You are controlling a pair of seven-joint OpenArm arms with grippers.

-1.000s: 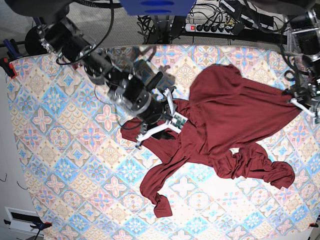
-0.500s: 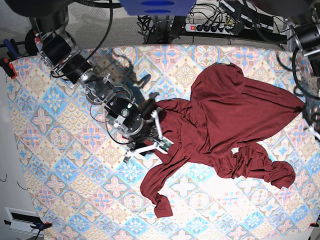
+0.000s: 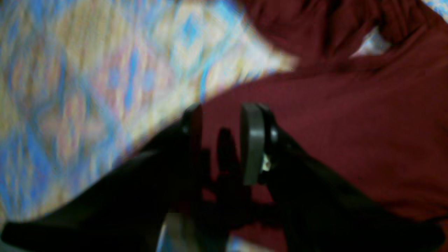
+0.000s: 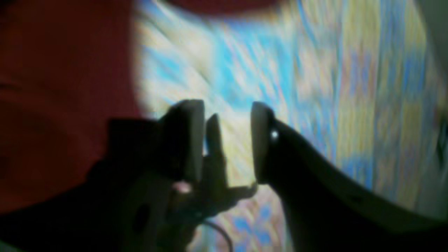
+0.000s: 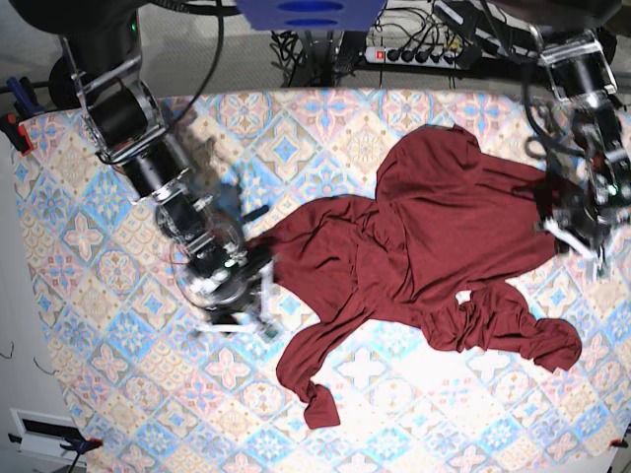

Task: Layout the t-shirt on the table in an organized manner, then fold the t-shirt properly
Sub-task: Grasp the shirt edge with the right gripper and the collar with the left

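The dark maroon t-shirt lies crumpled across the middle and right of the patterned table, one long sleeve trailing toward the front. My right gripper hangs just left of the shirt's left edge. In the right wrist view this gripper is open, with only blurred table between its fingers and the shirt off to the left. My left gripper is at the shirt's right corner. In the left wrist view it is part open above the t-shirt at the cloth's edge.
A power strip and cables run along the table's back edge. Clamps stick out at the far left. The second sleeve is bunched at the right front. Bare table lies along the front and the left.
My right arm swung down and left, its jaws already parted and empty, leaving the shirt's left edge in place. My left gripper moved inward over the shirt, while the right corner stayed in place.
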